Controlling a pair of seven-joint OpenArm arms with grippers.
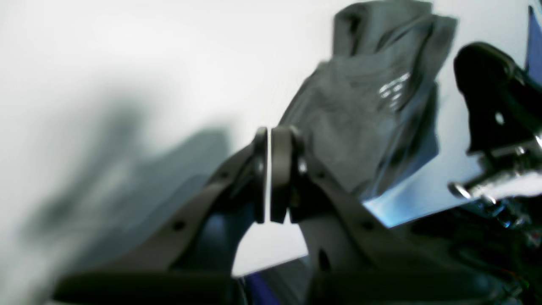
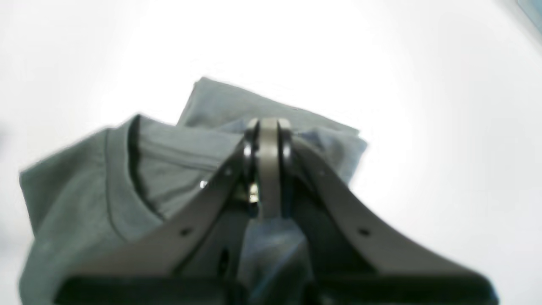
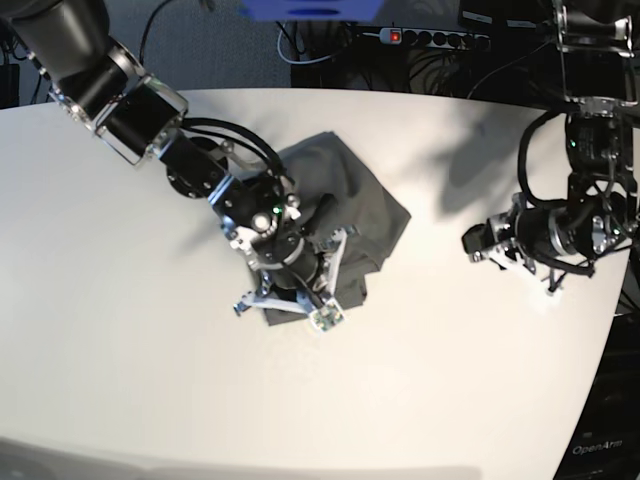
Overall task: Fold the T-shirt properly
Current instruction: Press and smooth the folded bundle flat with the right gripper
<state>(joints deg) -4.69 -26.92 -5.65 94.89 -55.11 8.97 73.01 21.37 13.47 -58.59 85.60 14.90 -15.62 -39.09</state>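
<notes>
Two arms differ: the right gripper [image 3: 325, 262], jaws closed, apparently gripping nothing, hovers directly over the bunched T-shirt [image 3: 375, 215], while the left gripper [image 1: 269, 173], jaws nearly shut and empty, sits well apart across the worktop [image 3: 150, 380].

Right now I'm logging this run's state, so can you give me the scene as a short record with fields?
item: T-shirt, dark grey, bunched and partly folded
surface: white table
right pincer: shut, over the shirt, collar beside it; whether cloth is pinched cannot be told
left pincer: shut but for a thin gap, holding nothing, away from the shirt
left arm position: near the table's edge, apart from the cloth
fold state: not yet neat, edges uneven
</notes>
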